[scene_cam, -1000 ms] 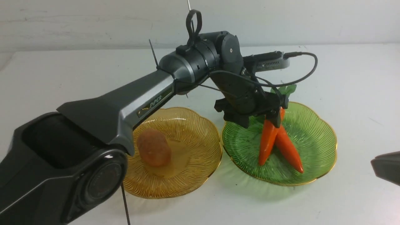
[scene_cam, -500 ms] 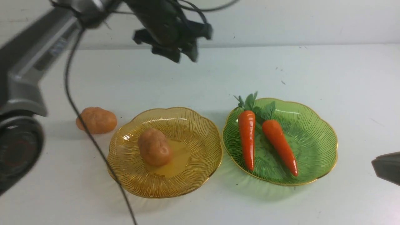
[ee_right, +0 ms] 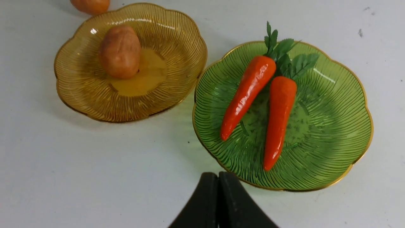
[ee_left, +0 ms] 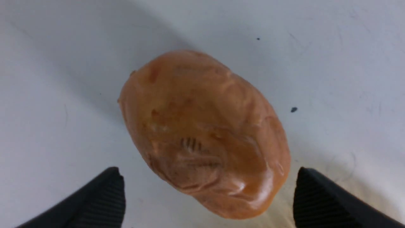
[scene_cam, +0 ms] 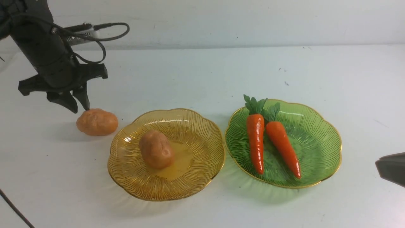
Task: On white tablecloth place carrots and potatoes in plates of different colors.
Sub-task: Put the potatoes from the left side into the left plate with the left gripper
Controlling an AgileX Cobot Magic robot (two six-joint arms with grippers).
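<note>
Two orange carrots (scene_cam: 256, 142) (scene_cam: 283, 148) lie side by side in the green plate (scene_cam: 319, 142), leafy tops toward the far rim. One potato (scene_cam: 156, 149) rests in the amber plate (scene_cam: 199, 142). A second potato (scene_cam: 97, 122) lies on the white tablecloth (scene_cam: 202, 72), left of the amber plate. My left gripper (scene_cam: 79, 107) hangs open just above this loose potato's left end. In the left wrist view the potato (ee_left: 202, 133) sits between the spread fingertips of the left gripper (ee_left: 208, 172), untouched. My right gripper (ee_right: 218, 175) is shut and empty, held high above the table.
A dark part of the right arm (scene_cam: 390, 167) shows at the right edge of the front view. The two plates stand almost rim to rim. A black cable (scene_cam: 14, 209) crosses the lower left corner. A white wall backs the table.
My left arm let go of a carrot in the green plate, lifted, and swung far left. Its gripper has opened and come down over the loose potato. The right gripper stayed put.
</note>
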